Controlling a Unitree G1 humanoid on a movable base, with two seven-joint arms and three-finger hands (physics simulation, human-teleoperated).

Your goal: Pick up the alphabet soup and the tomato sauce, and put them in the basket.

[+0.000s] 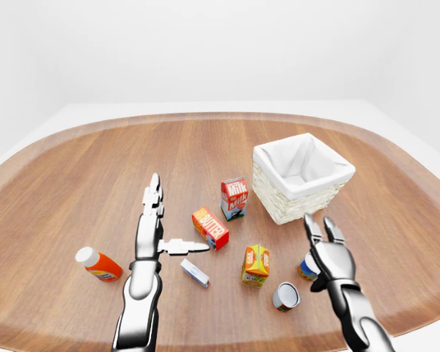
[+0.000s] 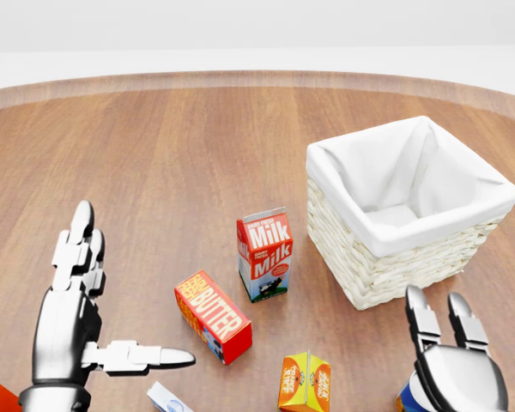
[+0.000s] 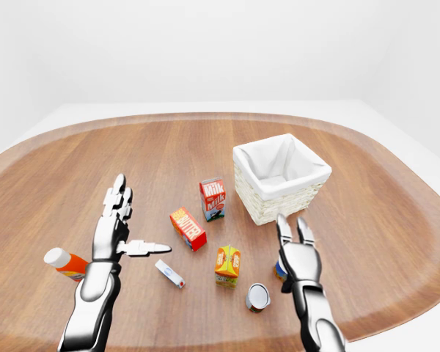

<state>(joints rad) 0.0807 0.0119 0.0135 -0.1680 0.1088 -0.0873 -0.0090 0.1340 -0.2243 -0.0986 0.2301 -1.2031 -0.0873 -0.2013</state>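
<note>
Our left robot hand (image 1: 152, 224) is spread wide above the wooden worktop (image 1: 81, 176), fingers pointing toward the top of the left-eye view and the thumb stretched out sideways to the right; it holds nothing. Just past the thumb tip lies the butter box (image 1: 210, 228), and beyond that, up and to the right, the milk carton (image 1: 234, 198) stands upright. Below the thumb a small white and blue packet (image 1: 195, 273) lies flat, and to the left of this hand's wrist an orange bottle with a white cap (image 1: 97, 264) stands upright.

Our right robot hand (image 1: 327, 251) is also open and empty, its fingers upright and slightly apart. Directly behind its palm, partly hidden by it, stands a can with a blue and orange label (image 1: 305, 267), very close to the hand; we cannot tell whether the hand touches it, nor can we read the label. Lower and to the left of this hand a second can (image 1: 285, 296) stands upright with its grey top facing us; which of the two is the soup and which the sauce we cannot tell. Further left of that hand stands an orange juice carton (image 1: 256, 265).

The basket (image 1: 275, 203), woven and lined with white cloth, sits above the right robot hand in the view, near the fingertips but apart from them.
</note>
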